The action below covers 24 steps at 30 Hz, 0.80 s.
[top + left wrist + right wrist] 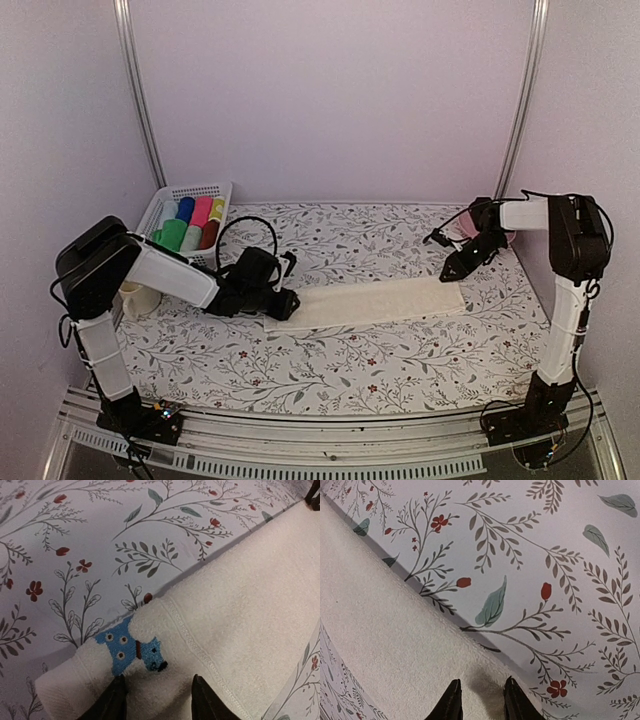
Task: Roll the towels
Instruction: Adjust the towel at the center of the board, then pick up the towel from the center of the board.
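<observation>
The cream-white towel [370, 300] lies flat on the flowered table as a long narrow strip. Its left end is folded over, and a small blue dog mark [132, 647] shows there. My left gripper [285, 303] [158, 677] sits low over that left end, open, with its fingers apart on the cloth [240, 595]. At the towel's right end [380, 630], my right gripper [447, 272] [482, 680] is open too, its tips just above the corner and gripping nothing. A bright green towel [172, 235] stands rolled in the basket.
A white basket [190, 190] at the back left holds blue, pink, red and yellow rolls beside the green one. A cream cup-like object [140, 298] stands by the left arm. Part of a pink dish [466, 228] shows behind the right arm.
</observation>
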{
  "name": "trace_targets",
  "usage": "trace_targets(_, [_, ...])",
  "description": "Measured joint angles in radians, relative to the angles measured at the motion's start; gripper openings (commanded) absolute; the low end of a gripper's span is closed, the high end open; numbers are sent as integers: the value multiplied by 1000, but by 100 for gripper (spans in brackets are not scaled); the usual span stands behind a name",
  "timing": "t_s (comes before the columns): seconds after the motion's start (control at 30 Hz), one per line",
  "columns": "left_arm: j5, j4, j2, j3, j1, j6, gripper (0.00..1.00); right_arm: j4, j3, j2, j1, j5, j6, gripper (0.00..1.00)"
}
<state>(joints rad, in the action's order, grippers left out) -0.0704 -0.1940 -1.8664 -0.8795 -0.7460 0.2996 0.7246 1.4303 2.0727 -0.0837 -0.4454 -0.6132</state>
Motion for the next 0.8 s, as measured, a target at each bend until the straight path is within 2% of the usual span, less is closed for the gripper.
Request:
trace_targets(0.13, [-22,8,12,12,2,1,46,0,-53,-50,26,33,-5,26])
trace_targets(0.33, [-24,8,12,18,3,6,54,-1,-78,-55,55,70,-14,25])
trace_targets(0.53, [-24,5,23,28,3,8,70,-3,-99,-86,60,96,-13,49])
trace_targets(0.7, [-25,8,55,37,3,16,91,0,-154,-183,60,97,-1,55])
trace_targets(0.8, [-33,12,85,37,-3,18,96,0,-191,-208,60,91,8,56])
